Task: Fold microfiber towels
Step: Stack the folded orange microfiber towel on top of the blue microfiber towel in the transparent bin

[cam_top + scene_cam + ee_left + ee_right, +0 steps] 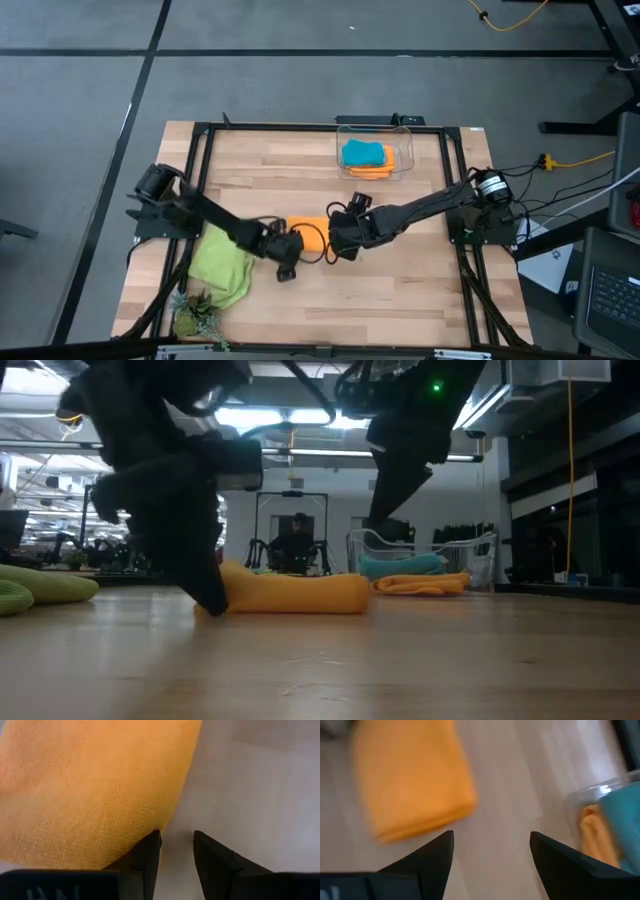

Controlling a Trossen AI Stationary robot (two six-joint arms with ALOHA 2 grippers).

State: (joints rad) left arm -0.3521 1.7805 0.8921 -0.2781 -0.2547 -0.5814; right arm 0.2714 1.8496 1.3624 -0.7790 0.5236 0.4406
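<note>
The left pincer [177, 851], slightly apart, touches the folded orange towel [310, 236] at the bench [400, 300] middle; the right pincer [491, 851] hangs wide apart beside it.

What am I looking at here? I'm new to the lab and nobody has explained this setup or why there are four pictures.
It is a robot with two dark arms at a wooden table, each ending in a two-finger gripper. One picture looks straight down from above, one looks level across the table top, and the other two come from cameras on each arm's wrist.

Mid-table lies a folded orange towel. The left gripper is down at its edge, fingers slightly apart, holding nothing. The right gripper hangs open above the table beside that towel, also holding nothing.

A lime green towel lies crumpled near the left arm, with a small plant at the table's corner. At the far side, a clear bin holds a blue towel on top of another orange towel.
</note>
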